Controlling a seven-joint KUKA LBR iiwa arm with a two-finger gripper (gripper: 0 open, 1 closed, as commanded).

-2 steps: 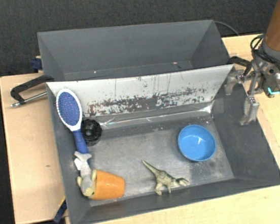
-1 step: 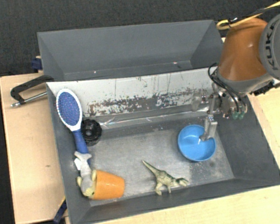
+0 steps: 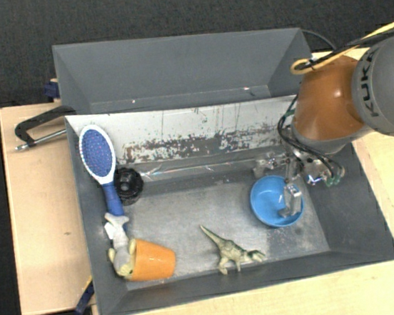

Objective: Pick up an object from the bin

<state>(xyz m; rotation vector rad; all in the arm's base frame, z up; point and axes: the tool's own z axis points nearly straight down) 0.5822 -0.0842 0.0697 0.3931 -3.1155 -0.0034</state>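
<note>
Your tool hangs low at the blue bowl, which lies just under and left of it, so you seem at the grasp step; spread or pinching, you cannot tell, and next you likely need a firm rim grip, then a straight lift.

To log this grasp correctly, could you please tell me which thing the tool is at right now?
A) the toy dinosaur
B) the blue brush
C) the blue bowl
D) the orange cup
C: the tool sits over the right rim of the blue bowl.
</note>
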